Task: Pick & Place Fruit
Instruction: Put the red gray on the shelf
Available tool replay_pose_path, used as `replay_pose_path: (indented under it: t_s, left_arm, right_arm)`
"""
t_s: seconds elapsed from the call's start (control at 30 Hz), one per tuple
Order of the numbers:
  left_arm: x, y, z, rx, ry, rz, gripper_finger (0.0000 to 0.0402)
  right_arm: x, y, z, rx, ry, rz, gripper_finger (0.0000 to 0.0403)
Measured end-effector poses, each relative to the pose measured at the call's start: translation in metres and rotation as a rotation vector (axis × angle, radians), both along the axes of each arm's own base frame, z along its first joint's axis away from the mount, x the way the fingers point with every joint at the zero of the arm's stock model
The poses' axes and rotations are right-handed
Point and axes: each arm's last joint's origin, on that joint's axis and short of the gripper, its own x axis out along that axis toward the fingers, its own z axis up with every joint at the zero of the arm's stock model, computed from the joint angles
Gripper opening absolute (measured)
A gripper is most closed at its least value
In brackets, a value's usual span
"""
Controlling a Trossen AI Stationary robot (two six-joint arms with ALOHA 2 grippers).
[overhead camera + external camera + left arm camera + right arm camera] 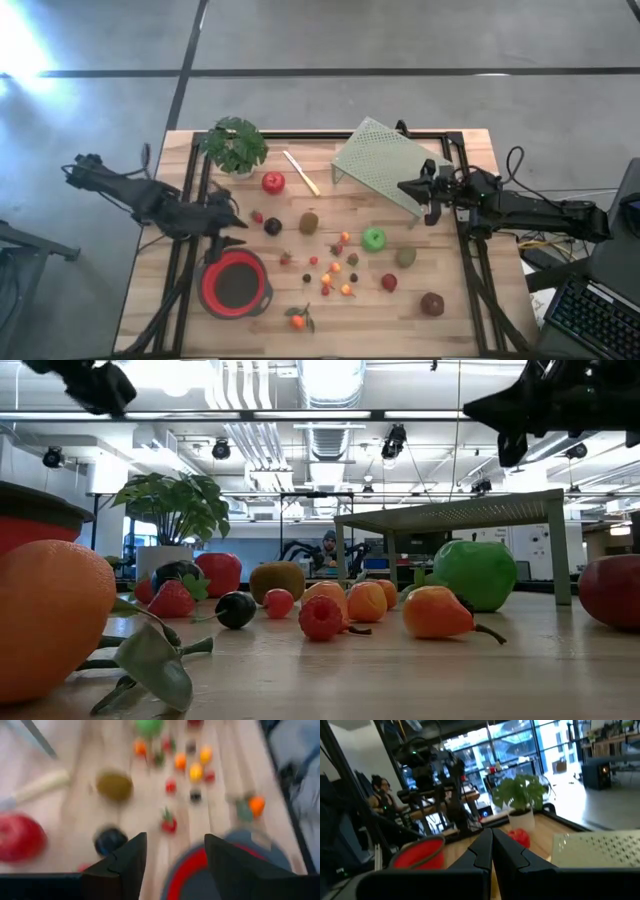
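While your left gripper (232, 228) hangs over the left part of the surface (460, 330), its fingers (131, 862) are spread apart and hold nothing. You see it just above the rim of the red bowl (236, 284), which stands near the front left corner. The dark plum (273, 227) lies close beside this gripper, and a strawberry (257, 216) next to it.

Your right gripper (428, 193) is at the right edge of the surface, beside the green perforated rack (385, 162), with its fingers (485, 851) pressed together and empty.

The fruit is spread over the middle of the surface. The red apple (273, 182) lies near the potted plant (233, 146) at the back left, with the pale knife (301, 172) just beside it. One kiwi (309, 222) is in the centre; the green apple (373, 238) and another kiwi (405, 257) lie toward the right. Small orange and red berries (335, 268) are grouped in the middle front. The leafy tangerine (298, 320) lies at the front edge, near the bowl, and a dark red apple (432, 304) toward the front right corner.
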Motion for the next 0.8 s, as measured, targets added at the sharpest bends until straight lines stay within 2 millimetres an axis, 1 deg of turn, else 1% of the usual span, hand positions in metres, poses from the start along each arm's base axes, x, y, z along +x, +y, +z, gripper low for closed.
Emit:
replay_pose_path:
  t_s: [0.17, 0.27, 0.5, 0.7, 0.8]
  left_arm:
    - [0.011, -0.008, -0.008, -0.045, 0.198, 0.007, 0.0189]
    - [0.015, -0.011, -0.018, -0.031, 0.328, 0.000, 0.0183]
    - [0.024, -0.017, -0.029, -0.074, 0.449, 0.009, 0.0179]
    - [0.020, -0.016, -0.036, -0.069, 0.567, 0.067, 0.0179]
    - [0.019, -0.015, -0.037, -0.065, 0.591, 0.097, 0.0177]
  right_arm:
    - [0.001, 0.000, -0.003, 0.010, 0.055, -0.001, 0.0008]
    - [0.001, 0.000, -0.003, 0.009, 0.054, -0.001, 0.0008]
    - [0.001, 0.000, -0.007, 0.019, 0.099, -0.001, 0.0009]
    - [0.002, 0.000, -0.011, 0.023, 0.129, -0.001, 0.0009]
    - [0.002, 0.000, -0.013, 0.025, 0.137, -0.001, 0.0009]
